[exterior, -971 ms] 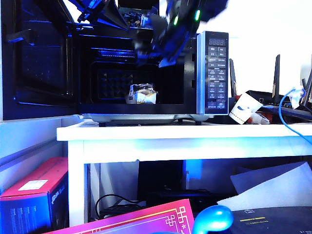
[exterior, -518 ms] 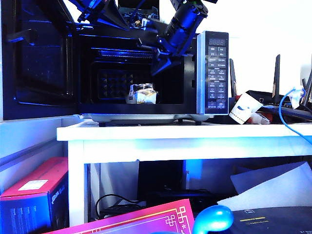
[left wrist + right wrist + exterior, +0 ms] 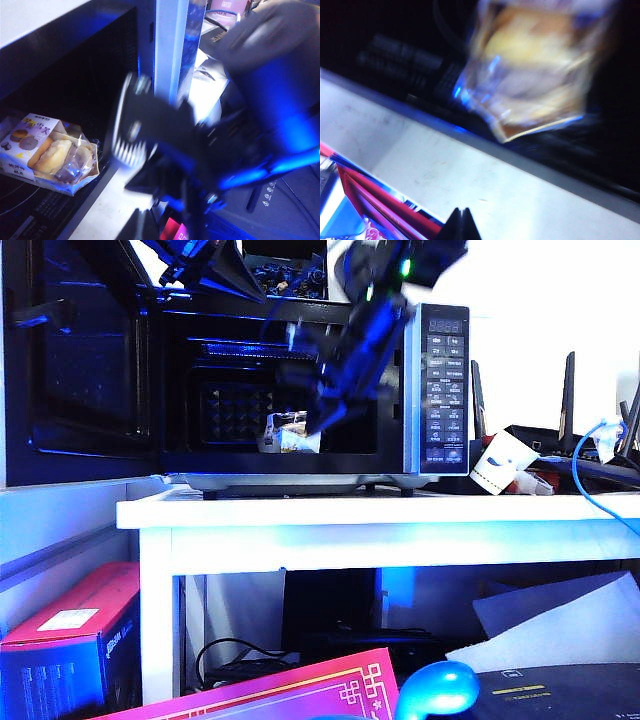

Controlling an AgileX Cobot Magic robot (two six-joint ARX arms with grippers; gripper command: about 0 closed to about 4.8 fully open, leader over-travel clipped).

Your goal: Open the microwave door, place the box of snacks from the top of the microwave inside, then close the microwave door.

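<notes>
The microwave [image 3: 445, 390] stands on a white table with its door [image 3: 80, 360] swung wide open to the left. The box of snacks [image 3: 292, 433] lies on the floor of the cavity, and it also shows in the left wrist view [image 3: 50, 152] and, blurred, in the right wrist view [image 3: 535, 65]. My right gripper [image 3: 318, 418] hangs blurred in front of the opening, just above and beside the box; its tips [image 3: 461, 215] are shut with nothing between them. My left arm [image 3: 190, 260] stays at the microwave's top left corner. Its gripper [image 3: 139, 224] looks shut and empty.
The white table [image 3: 400, 510] carries a paper cup [image 3: 500, 462], a black router with antennas [image 3: 568, 400] and a blue cable [image 3: 590, 470] to the right of the microwave. Under the table sit a red box [image 3: 70, 630] and a pink box [image 3: 300, 690].
My right arm has tipped downward in front of the open cavity, toward the box. The box, the door and my left arm have not moved.
</notes>
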